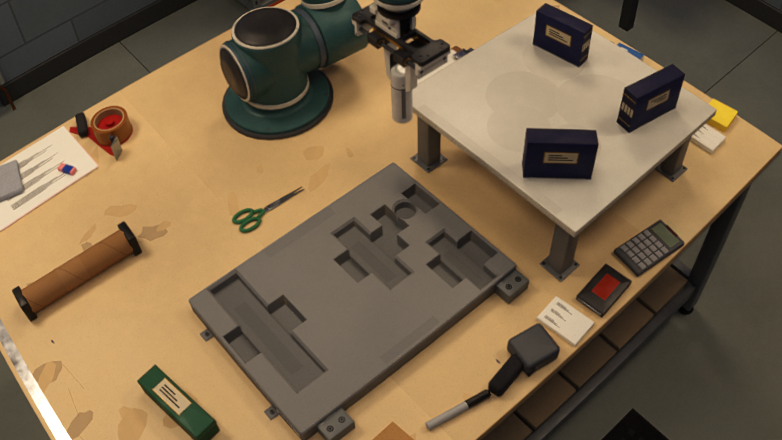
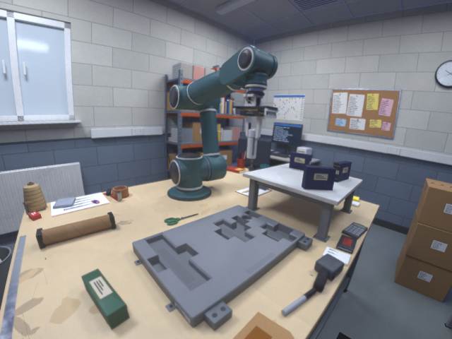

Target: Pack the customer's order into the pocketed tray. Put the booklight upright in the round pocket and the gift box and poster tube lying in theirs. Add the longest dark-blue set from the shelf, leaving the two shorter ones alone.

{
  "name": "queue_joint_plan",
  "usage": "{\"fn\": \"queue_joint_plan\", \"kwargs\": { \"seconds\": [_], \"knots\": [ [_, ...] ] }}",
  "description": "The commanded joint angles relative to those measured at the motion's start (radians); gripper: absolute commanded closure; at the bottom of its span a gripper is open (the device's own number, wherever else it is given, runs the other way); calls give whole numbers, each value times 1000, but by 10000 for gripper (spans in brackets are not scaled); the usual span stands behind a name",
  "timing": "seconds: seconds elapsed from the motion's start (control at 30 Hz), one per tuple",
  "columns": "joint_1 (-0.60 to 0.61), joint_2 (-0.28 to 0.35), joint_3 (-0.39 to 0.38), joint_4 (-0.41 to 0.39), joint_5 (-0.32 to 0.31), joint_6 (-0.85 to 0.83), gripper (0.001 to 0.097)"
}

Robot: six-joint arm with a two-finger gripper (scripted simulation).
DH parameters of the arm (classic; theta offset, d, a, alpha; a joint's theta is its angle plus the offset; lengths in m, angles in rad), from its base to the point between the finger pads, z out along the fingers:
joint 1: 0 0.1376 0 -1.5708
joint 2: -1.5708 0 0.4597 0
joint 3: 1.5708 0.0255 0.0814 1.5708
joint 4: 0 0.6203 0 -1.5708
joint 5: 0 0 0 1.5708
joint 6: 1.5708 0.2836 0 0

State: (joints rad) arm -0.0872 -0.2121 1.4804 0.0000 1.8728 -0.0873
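The grey booklight (image 1: 401, 93) (image 2: 251, 143) hangs upright well above the table, behind the pocketed tray (image 1: 355, 268) (image 2: 219, 251) and beside the shelf's rear-left corner. It is held in my closed gripper (image 1: 399, 68) (image 2: 252, 127). The tray's round pocket (image 1: 405, 208) sits near its far edge. The brown poster tube (image 1: 76, 271) (image 2: 75, 230) lies on the table's left side. The green gift box (image 1: 177, 403) (image 2: 104, 297) lies near the front-left corner. Three dark-blue sets stand on the white shelf (image 1: 558, 109) (image 2: 303, 180). The right one (image 1: 559, 153) (image 2: 318, 177) looks longest.
The shelf's edge and leg (image 1: 428, 145) stand just right of the booklight. Green scissors (image 1: 262, 210) lie left of the tray. A tape roll (image 1: 111, 125), a calculator (image 1: 648, 247), a marker (image 1: 456, 414) and a grey scanner (image 1: 525, 358) lie around the table's edges.
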Motion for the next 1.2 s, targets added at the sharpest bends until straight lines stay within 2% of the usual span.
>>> {"fn": "queue_joint_plan", "kwargs": {
  "seconds": [0.0, 0.37, 0.87, 1.17],
  "knots": [
    [0, -1, 5, 0, -4, 0, 966],
    [0, -16, 107, 0, -91, 0, 966],
    [0, -12, 294, 0, -283, 0, 966],
    [0, 11, 372, 0, -383, 0, 966]
  ]
}}
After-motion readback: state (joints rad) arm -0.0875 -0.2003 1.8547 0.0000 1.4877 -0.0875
